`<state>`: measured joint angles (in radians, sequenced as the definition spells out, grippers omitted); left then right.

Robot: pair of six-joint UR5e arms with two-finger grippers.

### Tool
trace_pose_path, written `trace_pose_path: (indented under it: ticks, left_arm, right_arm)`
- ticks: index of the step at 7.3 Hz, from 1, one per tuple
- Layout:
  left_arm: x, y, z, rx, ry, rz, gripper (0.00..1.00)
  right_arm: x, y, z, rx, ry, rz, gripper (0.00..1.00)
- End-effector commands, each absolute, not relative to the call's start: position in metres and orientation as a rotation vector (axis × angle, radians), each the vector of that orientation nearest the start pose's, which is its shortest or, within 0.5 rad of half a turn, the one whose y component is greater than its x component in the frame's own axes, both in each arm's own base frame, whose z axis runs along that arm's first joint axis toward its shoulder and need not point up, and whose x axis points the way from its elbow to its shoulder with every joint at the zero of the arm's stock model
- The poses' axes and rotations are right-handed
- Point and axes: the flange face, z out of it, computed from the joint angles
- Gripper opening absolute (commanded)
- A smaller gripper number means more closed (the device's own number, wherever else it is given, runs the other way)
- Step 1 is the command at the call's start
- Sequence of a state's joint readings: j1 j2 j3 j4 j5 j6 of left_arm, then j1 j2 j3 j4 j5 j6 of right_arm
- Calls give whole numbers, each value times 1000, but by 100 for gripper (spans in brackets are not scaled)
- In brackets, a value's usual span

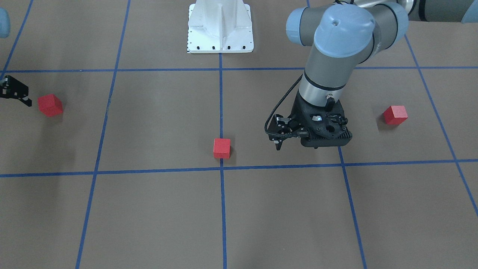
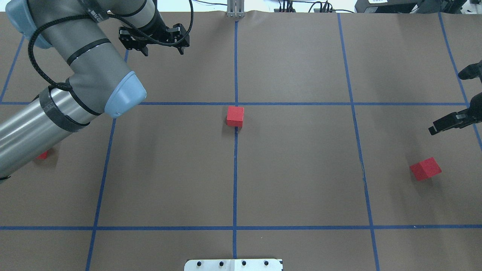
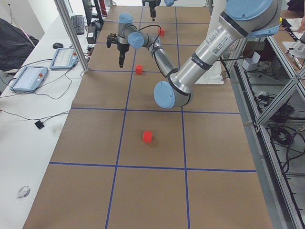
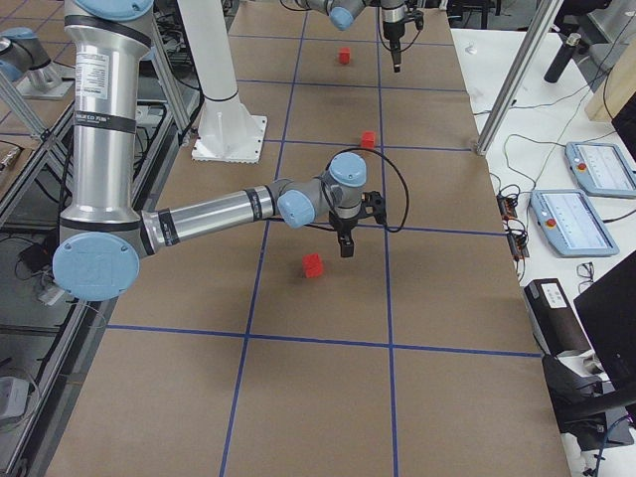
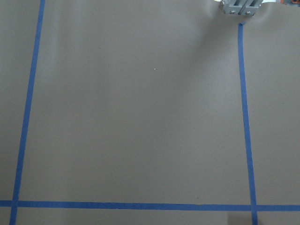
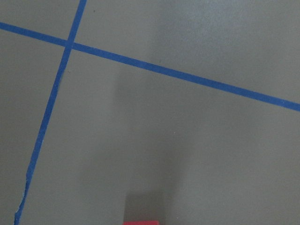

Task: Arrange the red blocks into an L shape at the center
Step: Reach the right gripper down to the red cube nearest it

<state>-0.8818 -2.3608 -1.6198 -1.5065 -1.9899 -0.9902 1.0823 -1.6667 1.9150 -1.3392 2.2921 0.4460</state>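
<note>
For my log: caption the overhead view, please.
One red block by the center crossing; second and third far apart.

- Table cover (image 2: pixel 301 169): brown matt paper, smooth.
- Tape lines (image 2: pixel 235 180): blue, slight sheen.
- Red blocks (image 1: pixel 222 148): matt, no shine.
- Left arm (image 2: pixel 34 124): brushed silver metal, glossy blue plastic caps.
- Left gripper (image 2: pixel 163 51): matt black plastic.
- Base plate (image 1: pixel 220 28), 12 o'clock in the front-facing view: glossy white painted metal.
</note>
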Motion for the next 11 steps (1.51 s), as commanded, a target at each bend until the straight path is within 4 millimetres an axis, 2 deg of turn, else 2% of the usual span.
trace_pose_path:
  ticks: [1, 3, 4, 8, 11]
  left_arm:
    - [373, -598, 181, 202, 823, -121, 100]
    - [376, -596, 181, 200, 823, -119, 100]
    - [377, -595, 182, 198, 822, -120, 100]
    - [377, -596, 183, 195, 820, -122, 100]
    - [377, -596, 183, 195, 820, -122, 100]
  right_arm:
    - [-201, -412, 518, 74, -789, -279, 99]
    - [-190, -387, 544, 93, -792, -320, 99]
    - [-188, -383, 549, 92, -789, -340, 99]
    - [-215, -375, 576, 35, -763, -390, 99]
    - [-218, -374, 594, 5, -748, -389, 99]
